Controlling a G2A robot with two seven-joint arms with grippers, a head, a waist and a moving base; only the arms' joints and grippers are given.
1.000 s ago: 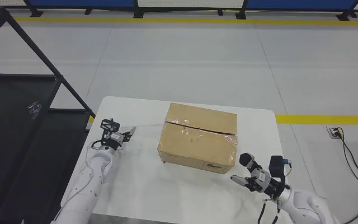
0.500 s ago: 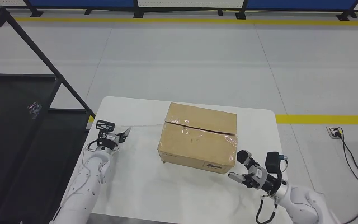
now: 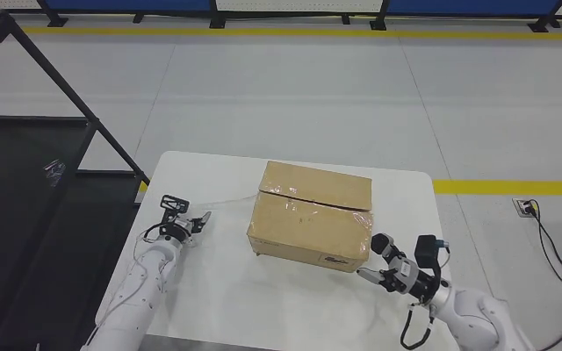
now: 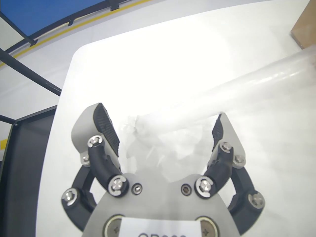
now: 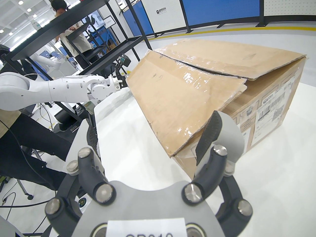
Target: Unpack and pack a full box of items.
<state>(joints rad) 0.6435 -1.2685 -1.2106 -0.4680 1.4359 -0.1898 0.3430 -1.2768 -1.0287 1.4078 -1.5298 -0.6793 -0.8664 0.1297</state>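
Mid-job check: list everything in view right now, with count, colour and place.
Taped cardboard box: one, brown, middle of the table, top flaps down.
Strip of clear tape: one, transparent, running from the box to the left hand, crumpled between its fingers.
Rectangular table: one, white, under the box.
Metal shelf rack: one, black, beside the table near the left hand.
Floor stripes: two, yellow, on the floor around the table.
Robot's left hand: one, grey and black, open.
Robot's right hand: one, grey and black, open, at a box corner.
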